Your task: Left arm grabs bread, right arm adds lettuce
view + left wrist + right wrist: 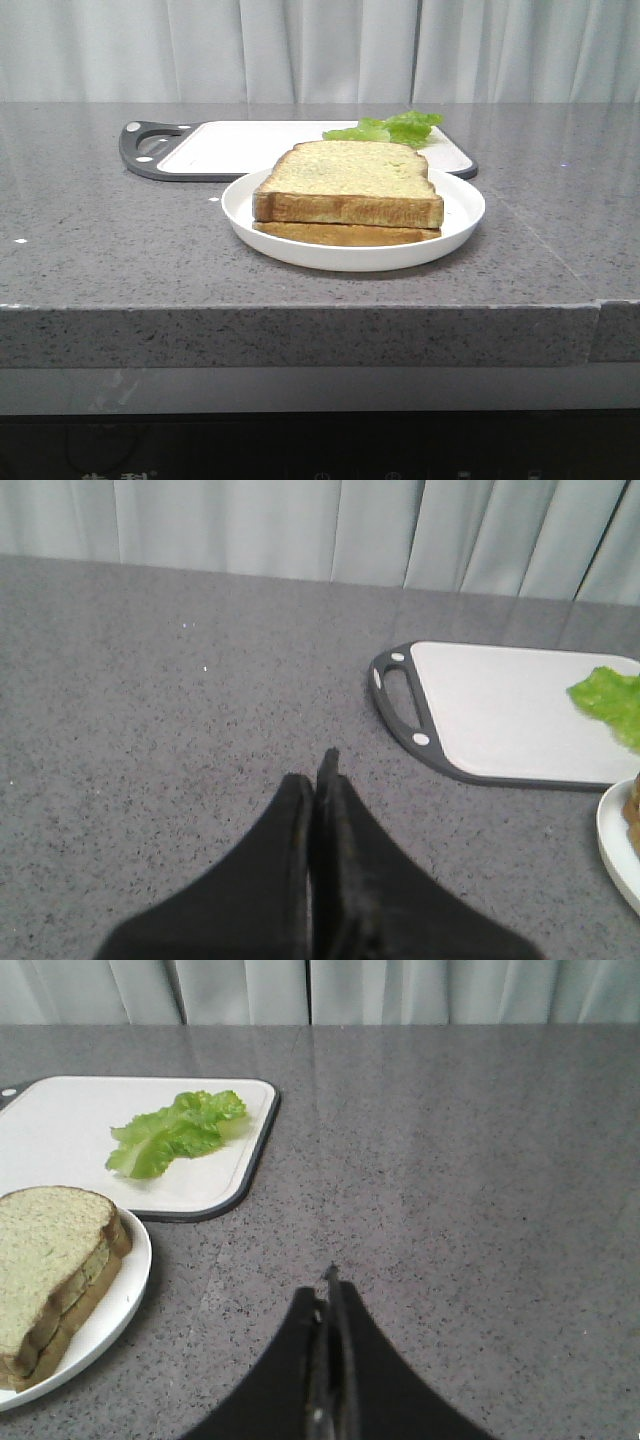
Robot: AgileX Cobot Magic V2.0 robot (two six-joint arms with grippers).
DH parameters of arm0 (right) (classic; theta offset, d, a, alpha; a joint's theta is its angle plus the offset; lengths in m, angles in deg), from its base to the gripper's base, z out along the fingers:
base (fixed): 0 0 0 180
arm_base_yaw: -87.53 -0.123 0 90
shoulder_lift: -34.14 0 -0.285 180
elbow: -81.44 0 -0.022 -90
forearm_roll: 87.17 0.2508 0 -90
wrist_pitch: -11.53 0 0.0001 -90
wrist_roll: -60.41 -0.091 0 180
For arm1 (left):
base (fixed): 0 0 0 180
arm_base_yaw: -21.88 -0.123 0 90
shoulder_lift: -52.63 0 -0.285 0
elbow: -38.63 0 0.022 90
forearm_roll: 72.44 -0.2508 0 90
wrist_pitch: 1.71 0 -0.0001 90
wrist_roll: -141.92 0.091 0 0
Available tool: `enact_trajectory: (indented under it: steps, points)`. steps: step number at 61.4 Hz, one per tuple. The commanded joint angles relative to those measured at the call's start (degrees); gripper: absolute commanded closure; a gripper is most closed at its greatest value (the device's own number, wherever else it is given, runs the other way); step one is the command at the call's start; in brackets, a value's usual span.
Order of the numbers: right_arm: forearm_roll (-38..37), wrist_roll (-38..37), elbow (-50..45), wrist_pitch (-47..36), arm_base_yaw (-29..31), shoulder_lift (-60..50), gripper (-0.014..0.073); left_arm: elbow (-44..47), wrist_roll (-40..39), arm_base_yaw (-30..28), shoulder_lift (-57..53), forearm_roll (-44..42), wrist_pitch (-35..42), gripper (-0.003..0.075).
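The left gripper sits at the bottom centre of its wrist view, fingers pressed together with nothing between them, above bare counter. The right gripper shows the same way at the bottom centre of its own view, fingers closed and empty. Neither arm appears in the front view.

The counter is grey speckled stone with a thick front edge; a seam shows at its lower right in the front view. Pale pleated curtains fill the top of every frame.

In the middle of the front view a white plate holds two slices stacked, the bread on top, its crust golden brown, the lower slice showing only its edge. Just behind the plate lies a white cutting board with a dark rim and a handle at its left end. The lettuce lies on the board's right part, above the bread in that frame; in the right wrist view it lies at upper left, apart from the plate.
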Motion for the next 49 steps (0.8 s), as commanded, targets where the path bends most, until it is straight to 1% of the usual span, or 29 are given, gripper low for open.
enact_trajectory:
  steps: [1,9,12,16,19,21,23,24,27,32,41,49]
  points:
    - [0.31,0.03,2.0,-4.01,0.24,2.38,0.0711,-1.39,-0.29,-0.16,2.5,0.48,4.15,0.0741]
    - [0.31,0.03,2.0,-4.03,0.24,4.41,0.0708,-1.39,-0.29,-0.16,4.81,0.36,4.59,0.0736]
    - [0.31,0.03,2.0,-4.03,0.24,4.98,0.0702,-1.39,-0.29,-0.16,5.51,0.36,4.7,0.0705]
    - [0.31,0.03,2.0,-4.08,0.24,5.51,0.0646,-1.51,-0.29,-0.05,6.58,0.36,4.7,0.0616]
    - [0.31,0.03,2.0,-4.08,0.24,5.66,0.0573,-1.71,-0.29,-0.05,7.56,0.49,4.57,0.0505]
    - [0.31,0.03,2.0,-4.08,0.24,5.66,0.0498,-2.02,-0.29,-0.05,8.14,0.6,4.25,0.0435]
    - [0.31,0.03,2.0,-4.08,0.24,5.66,0.0449,-2.62,-0.18,-0.05,8.71,0.89,3.8,0.0376]
    - [0.31,0.03,2.0,-4.08,0.24,5.66,0.0412,-3.04,-0.06,-0.05,8.99,1.29,3.35,0.0358]
    - [0.31,0.03,2.0,-4.08,0.24,5.66,0.0343,-4.33,0.88,-0.05,10.18,3.03,1.87,0.0321]
    - [0.37,0.03,2.0,-4.08,0.24,5.66,0.0288,-7.01,5.85,-0.05,12.42,7.6,-2.07,0.0323]
    - [0.37,0.03,2.0,-4.02,0.24,5.66,0.0293,-12.87,16.26,-0.05,17.98,19.95,-9.4,0.0335]
    - [0.37,0.03,2.0,-4.02,0.24,5.66,0.0293,-16.39,22.77,-0.05,22.61,28.55,-11.63,0.0335]
